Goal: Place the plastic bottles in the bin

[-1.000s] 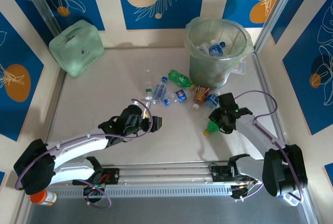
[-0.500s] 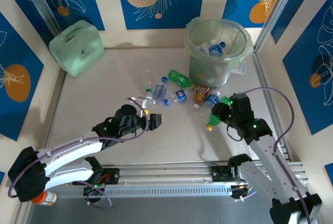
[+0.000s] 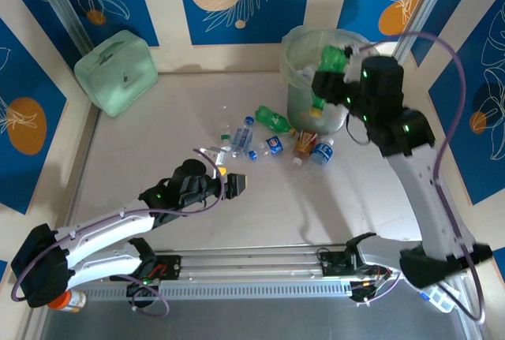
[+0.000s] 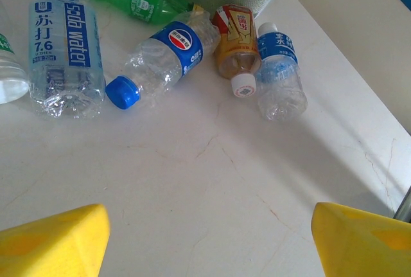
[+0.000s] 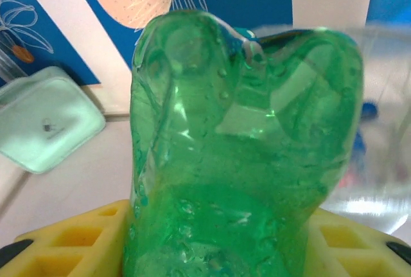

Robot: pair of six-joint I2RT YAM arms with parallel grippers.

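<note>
Bottles (image 3: pixel 272 144) lie scattered on the table (image 3: pixel 158 158) in front of the bin (image 3: pixel 293 56). The left gripper (image 3: pixel 235 185) is near them, wide open and empty. The right gripper (image 3: pixel 325 84) clamps a green bottle (image 3: pixel 333 57) over the bin's rim.

Left wrist: six bottles lie ahead of the yellow fingers (image 4: pixel 54 238), not touching them.

Right wrist: the green bottle (image 5: pixel 244 161) is pinched between the fingers (image 5: pixel 64 245).

Top view looks steeply down over whole bench (image 3: pixel 158 143) from near side, left wrist close over the same scattered bottles (image 4: pixel 164 58), right wrist tight against green bottle (image 5: pixel 237 161).
</note>
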